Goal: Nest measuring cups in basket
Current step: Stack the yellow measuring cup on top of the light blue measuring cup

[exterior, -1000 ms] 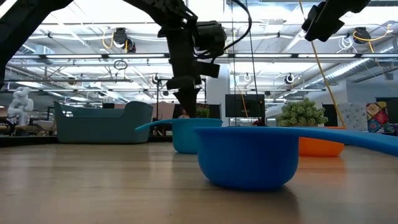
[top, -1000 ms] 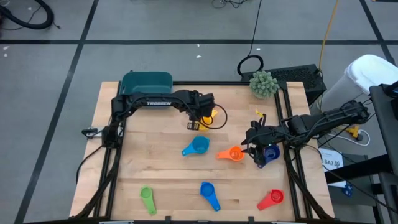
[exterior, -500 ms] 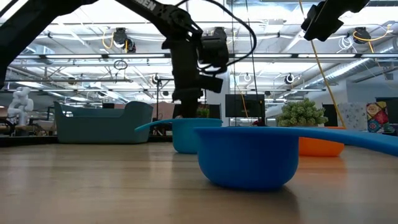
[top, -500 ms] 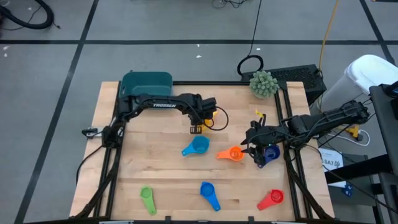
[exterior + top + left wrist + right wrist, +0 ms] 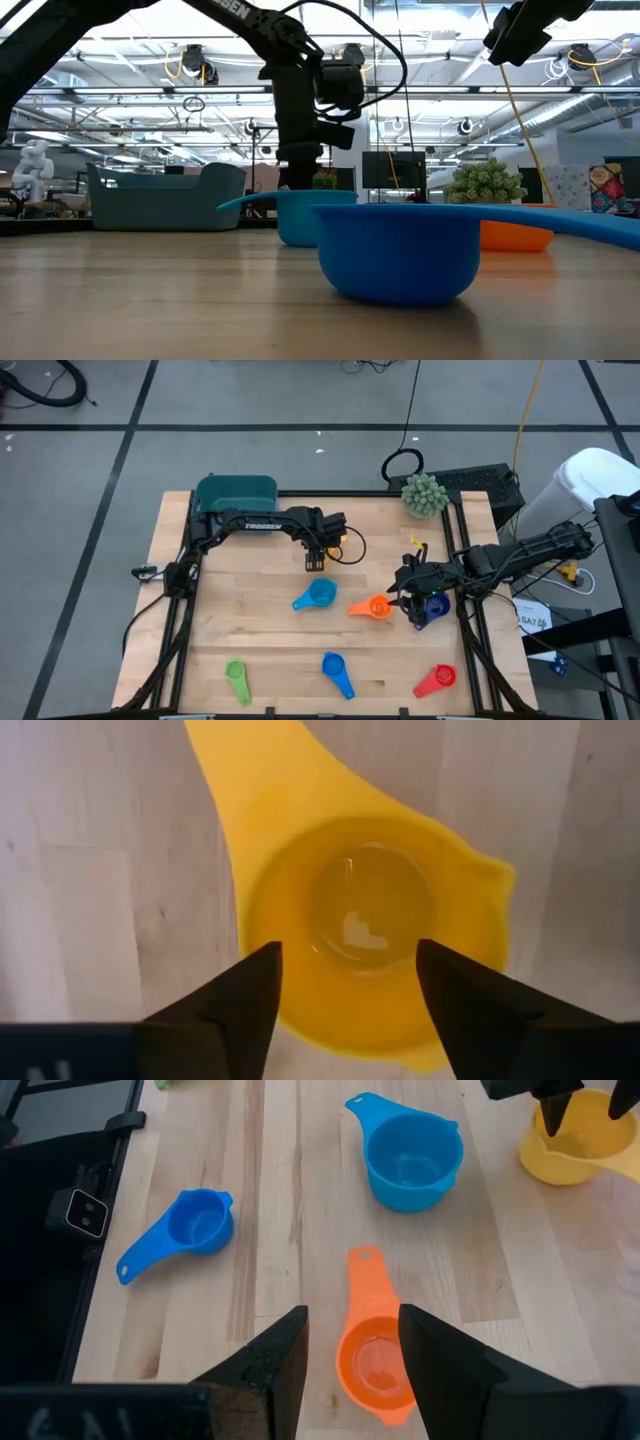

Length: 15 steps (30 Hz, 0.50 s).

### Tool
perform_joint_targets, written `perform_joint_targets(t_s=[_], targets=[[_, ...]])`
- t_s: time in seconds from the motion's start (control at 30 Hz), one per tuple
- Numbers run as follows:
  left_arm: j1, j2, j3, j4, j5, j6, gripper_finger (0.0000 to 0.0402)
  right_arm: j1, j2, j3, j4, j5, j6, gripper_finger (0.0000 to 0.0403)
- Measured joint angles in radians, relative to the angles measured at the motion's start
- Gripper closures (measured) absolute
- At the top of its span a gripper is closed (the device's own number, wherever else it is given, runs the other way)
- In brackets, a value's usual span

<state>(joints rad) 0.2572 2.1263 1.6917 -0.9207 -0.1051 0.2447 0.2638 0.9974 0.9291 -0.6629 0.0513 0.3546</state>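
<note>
My left gripper hangs spread over the yellow cup, fingers bracketing its bowl on the table, near the basket at the far left corner. To grasp well, I judge I should drop straight down and close on the rim without nudging the handle. My right gripper waits, fingers parted, above the orange cup. Count: seven cups, one each of yellow, orange, light blue, blue, purple-blue, green, red; one basket.
</note>
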Motion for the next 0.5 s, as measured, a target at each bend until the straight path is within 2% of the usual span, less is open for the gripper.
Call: perform_joint_targets(t_s=[0.27, 0.5], targets=[[-0.014, -0.087, 0.000, -0.011, 0.000, 0.060, 0.0155, 0.000, 0.000, 0.000, 0.000, 0.000, 0.004, 0.0252], [-0.032, -0.108, 0.000, -0.105, 0.013, 0.233, 0.0182, 0.000, 0.000, 0.000, -0.008, 0.000, 0.026, 0.0252]])
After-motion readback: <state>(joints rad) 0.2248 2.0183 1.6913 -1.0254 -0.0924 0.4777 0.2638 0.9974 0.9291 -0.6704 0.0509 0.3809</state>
